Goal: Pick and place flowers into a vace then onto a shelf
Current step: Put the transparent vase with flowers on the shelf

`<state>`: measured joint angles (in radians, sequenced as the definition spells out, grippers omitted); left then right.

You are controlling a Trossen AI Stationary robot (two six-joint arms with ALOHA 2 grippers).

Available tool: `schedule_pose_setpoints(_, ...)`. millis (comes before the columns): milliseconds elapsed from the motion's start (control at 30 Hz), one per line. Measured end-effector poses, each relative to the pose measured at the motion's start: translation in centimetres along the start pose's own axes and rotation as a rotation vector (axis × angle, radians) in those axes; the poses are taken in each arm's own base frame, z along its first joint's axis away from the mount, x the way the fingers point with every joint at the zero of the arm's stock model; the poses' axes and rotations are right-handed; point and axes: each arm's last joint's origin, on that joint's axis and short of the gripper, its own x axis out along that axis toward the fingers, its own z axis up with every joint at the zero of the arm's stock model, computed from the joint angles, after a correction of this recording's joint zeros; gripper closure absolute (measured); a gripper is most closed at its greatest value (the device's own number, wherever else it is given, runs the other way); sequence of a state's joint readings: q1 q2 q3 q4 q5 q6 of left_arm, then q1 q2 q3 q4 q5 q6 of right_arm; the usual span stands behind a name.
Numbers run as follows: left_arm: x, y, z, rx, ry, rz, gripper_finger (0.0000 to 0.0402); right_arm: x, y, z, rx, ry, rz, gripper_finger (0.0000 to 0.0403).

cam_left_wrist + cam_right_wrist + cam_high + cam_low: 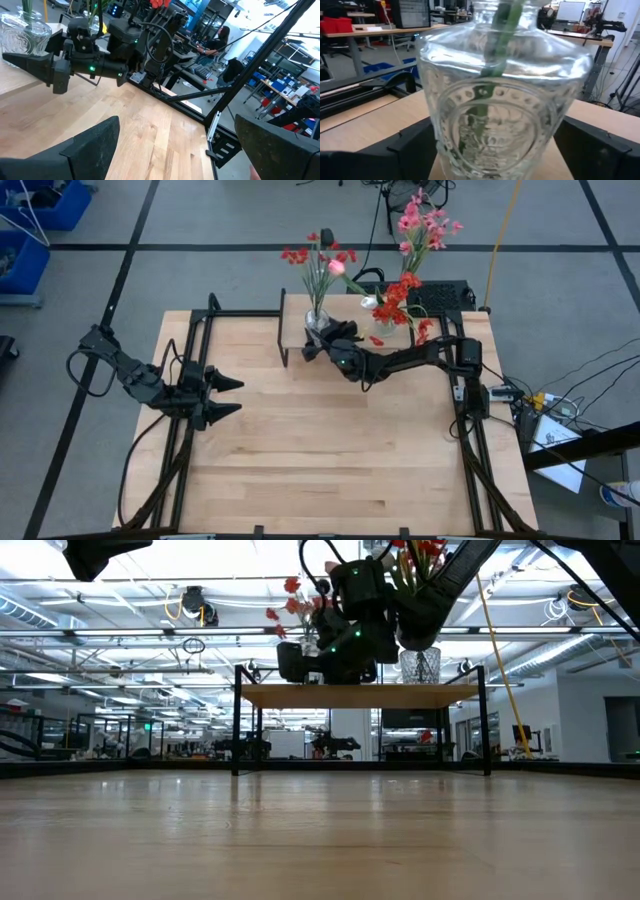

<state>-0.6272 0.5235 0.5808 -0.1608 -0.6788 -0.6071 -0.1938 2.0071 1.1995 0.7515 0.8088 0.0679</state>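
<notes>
Right gripper point(316, 340): at the shelf's left end, fingers spread either side of a glass vase; in the right wrist view a dark finger point(412, 150) shows at each side of the glass, the two wide apart, not pressing.
Vase point(502, 100): clear patterned glass, upright on the shelf, green stems point(495, 50) standing inside it, filling the right wrist view.
Flowers point(318, 255): red blossoms on thin green stems, rising from that vase above the shelf's left end.
Shelf point(295, 315): low light-wood top on thin black legs, at the far edge of the table, centre to right; in the low view it stands as a raised plank with the gripper and vase on top.
Second vase point(420, 665): clear glass, upright on the shelf's right part, apart from the first.
Red bunch point(398, 300): red blossoms over the second vase; a few red bits lie on the shelf nearby.
Pink bunch point(425, 225): pink blossoms on tall stems, farther back, beyond the shelf's right end.
Right arm point(420, 358): reaching leftward from the table's right side to the shelf.
Left gripper point(228, 397): well apart from the shelf, over the table's left part, fingers wide apart, holding nothing.
Table point(320, 460): light wood, bare across its near half.
Person point(217, 42): seated at a desk in the room behind, seen in the left wrist view.
</notes>
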Motion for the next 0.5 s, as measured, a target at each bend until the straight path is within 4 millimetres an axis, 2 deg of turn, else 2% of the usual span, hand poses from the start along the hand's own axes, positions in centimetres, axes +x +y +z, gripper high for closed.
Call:
schedule_pose_setpoints(133,0.0,0.0,0.0,0.000,0.000,0.000,0.0002,-0.1,0.1,0.1,0.004,-0.009,-0.001,0.0009)
schedule_pose_setpoints(300,0.0,0.0,0.0,0.000,0.000,0.000,0.0002,-0.6,0.5,0.1,0.012,-0.013,-0.012,0.0007)
schedule_pose_setpoints(500,0.0,0.0,0.0,0.000,0.000,0.000,0.0002,-2.1,1.9,0.2,-0.028,-0.030,-0.012,0.0004)
